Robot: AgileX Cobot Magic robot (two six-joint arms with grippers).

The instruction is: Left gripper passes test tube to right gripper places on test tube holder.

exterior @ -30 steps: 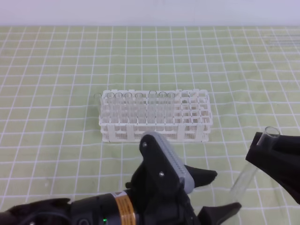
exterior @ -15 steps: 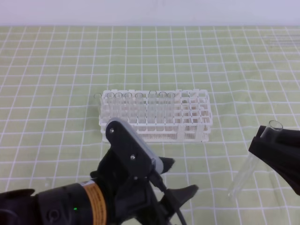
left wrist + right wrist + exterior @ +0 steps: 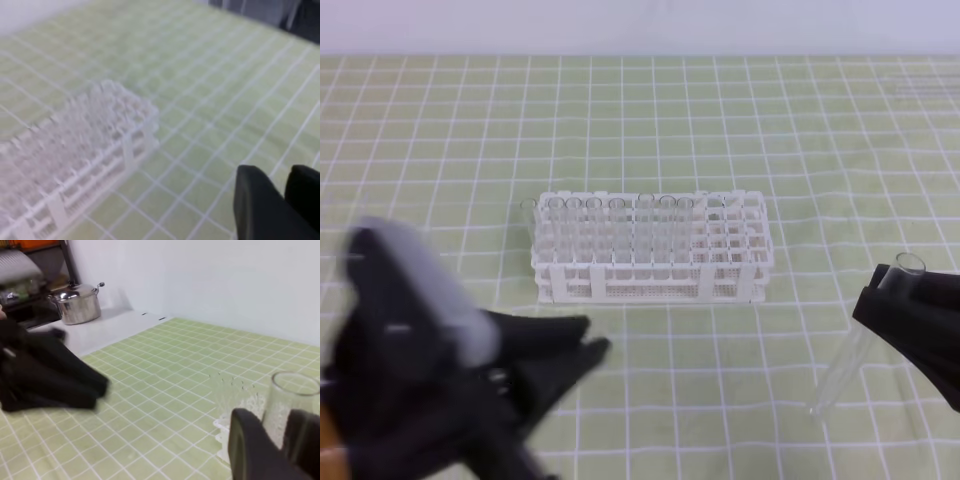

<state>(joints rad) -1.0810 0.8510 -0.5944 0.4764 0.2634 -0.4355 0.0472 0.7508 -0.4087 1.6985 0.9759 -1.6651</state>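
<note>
The test tube hangs tilted at the right, rim up and rounded bottom just above the mat, with my right gripper shut on its upper part. The right wrist view shows the clear test tube between the right gripper's black fingers. My left gripper is a blur at the lower left, well away from the tube, its fingers close together with nothing between them. In the left wrist view the left gripper shows the same narrow gap. The white test tube holder stands mid-table between the two arms.
Several other clear tubes stand in the holder's left columns; its right columns look empty. A green grid mat covers the table. A steel pot sits on a white counter far off in the right wrist view.
My left gripper has swung away to the left from the middle foreground and its jaws have closed. The right gripper keeps the tube and has barely moved.
</note>
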